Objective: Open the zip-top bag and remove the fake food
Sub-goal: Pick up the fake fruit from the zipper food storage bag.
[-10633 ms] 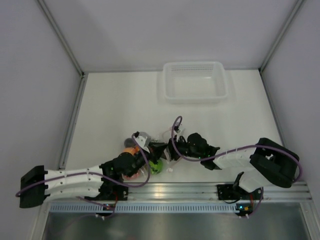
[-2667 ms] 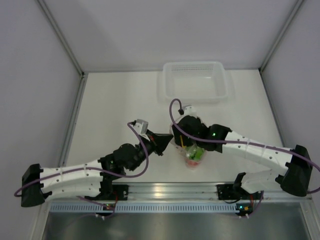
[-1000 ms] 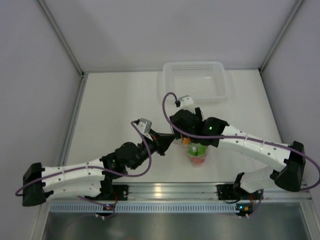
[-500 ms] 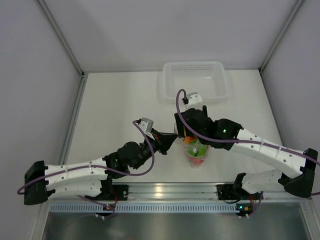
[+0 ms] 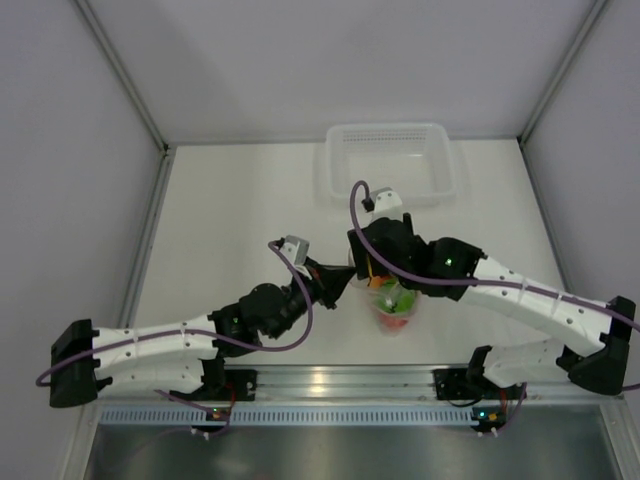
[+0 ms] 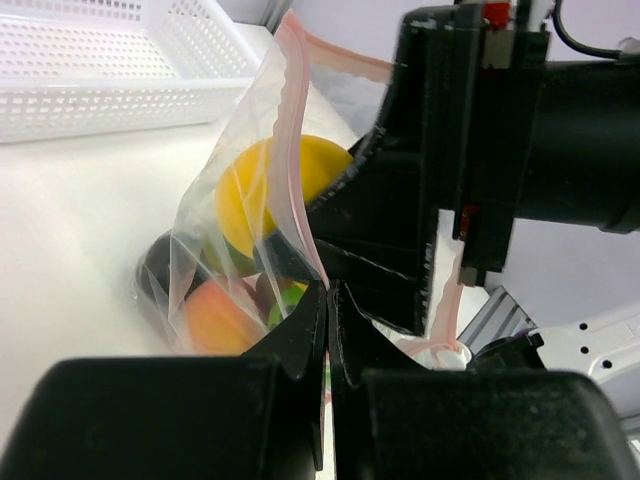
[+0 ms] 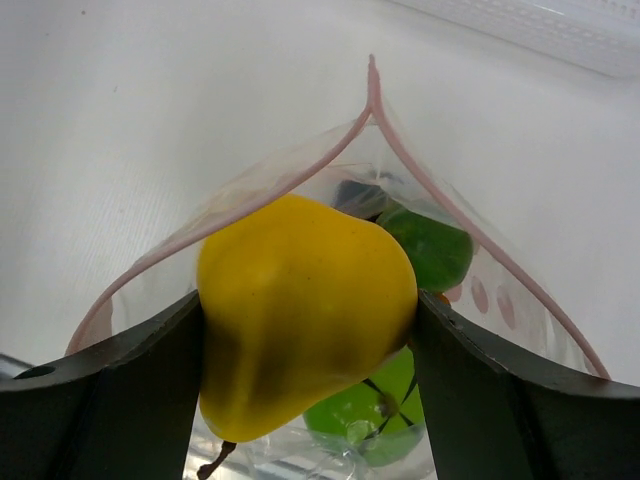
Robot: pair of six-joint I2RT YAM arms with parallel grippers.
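Note:
The clear zip-top bag (image 5: pixel 393 308) stands open-mouthed at the table's front centre, its pink zip strip (image 7: pixel 400 150) spread in an arch. My left gripper (image 6: pixel 328 290) is shut on the bag's near edge by the strip. My right gripper (image 7: pixel 310 330) is in the bag's mouth, shut on a yellow pear-shaped piece of fake food (image 7: pixel 300 310), one finger (image 7: pixel 130 390) on each side. Below it lie a green fruit (image 7: pixel 430 245), a green one with black marks (image 7: pixel 370 410) and a peach-orange one (image 6: pixel 215 320). A dark one shows dimly through the plastic.
A white perforated tray (image 5: pixel 390 197) stands at the back, just beyond the right wrist. Grey walls close the table on three sides. A metal rail (image 5: pixel 330 380) runs along the near edge by the arm bases.
The right wrist has shifted a little back and to the right over the bag's mouth. The left arm has edged forward, still pinching the bag's edge.

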